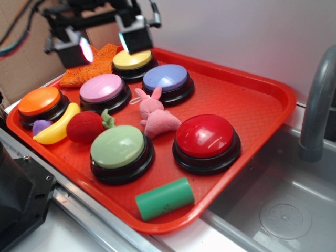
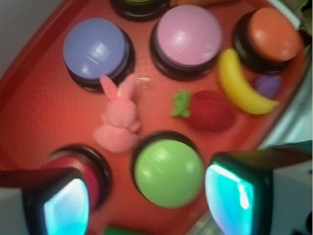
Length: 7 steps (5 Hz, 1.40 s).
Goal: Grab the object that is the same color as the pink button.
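Observation:
A small pink plush bunny [image 1: 153, 112] lies on the red tray [image 1: 247, 100], between the lavender-blue button [image 1: 166, 79] and the big red button [image 1: 206, 137]. The pink button [image 1: 102, 89] sits to its left. High over the tray's back left my gripper [image 1: 107, 46] hangs open, with nothing between its fingers. Seen from the wrist, the bunny [image 2: 120, 116] lies below the lavender-blue button [image 2: 96, 50], and the pink button [image 2: 188, 35] is at the top. The gripper [image 2: 149, 205] frames the green button [image 2: 168, 171].
Also on the tray are a yellow button [image 1: 132, 61], an orange button [image 1: 40, 102], a green button [image 1: 118, 148], a red plush strawberry [image 1: 86, 126], a yellow banana [image 1: 59, 126], a small purple thing [image 1: 40, 126], an orange knitted cloth [image 1: 86, 71] and a green cylinder [image 1: 165, 198]. A sink and faucet [image 1: 317, 100] stand at right.

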Each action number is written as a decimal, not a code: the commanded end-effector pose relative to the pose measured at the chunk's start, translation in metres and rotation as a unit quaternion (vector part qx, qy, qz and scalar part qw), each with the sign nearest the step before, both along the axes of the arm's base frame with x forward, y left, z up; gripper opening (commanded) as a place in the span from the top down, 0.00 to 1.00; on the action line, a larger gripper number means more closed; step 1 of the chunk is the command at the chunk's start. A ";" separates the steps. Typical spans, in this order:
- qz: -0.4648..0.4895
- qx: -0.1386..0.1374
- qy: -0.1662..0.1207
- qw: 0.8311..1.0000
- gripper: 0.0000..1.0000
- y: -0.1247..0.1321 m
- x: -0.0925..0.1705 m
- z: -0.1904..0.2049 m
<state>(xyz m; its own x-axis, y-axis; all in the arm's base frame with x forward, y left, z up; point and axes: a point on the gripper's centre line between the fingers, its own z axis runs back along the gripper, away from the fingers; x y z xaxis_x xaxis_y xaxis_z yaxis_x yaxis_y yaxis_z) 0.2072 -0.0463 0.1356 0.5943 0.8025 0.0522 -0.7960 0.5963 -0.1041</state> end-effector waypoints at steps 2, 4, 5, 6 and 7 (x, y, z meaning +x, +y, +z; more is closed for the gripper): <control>0.028 0.029 0.000 0.999 0.00 0.009 0.055 -0.062; 0.016 0.059 0.027 0.998 0.00 0.012 0.069 -0.100; 0.005 0.055 0.034 0.998 0.00 0.008 0.066 -0.109; -0.003 0.059 0.036 0.998 0.03 0.006 0.062 -0.115; -0.009 0.050 0.032 0.998 0.98 0.003 0.059 -0.113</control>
<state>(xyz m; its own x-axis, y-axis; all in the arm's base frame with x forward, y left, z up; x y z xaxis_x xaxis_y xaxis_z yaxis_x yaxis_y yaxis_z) 0.2648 -0.0457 0.0161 0.5822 0.8085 0.0855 -0.8124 0.5827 0.0221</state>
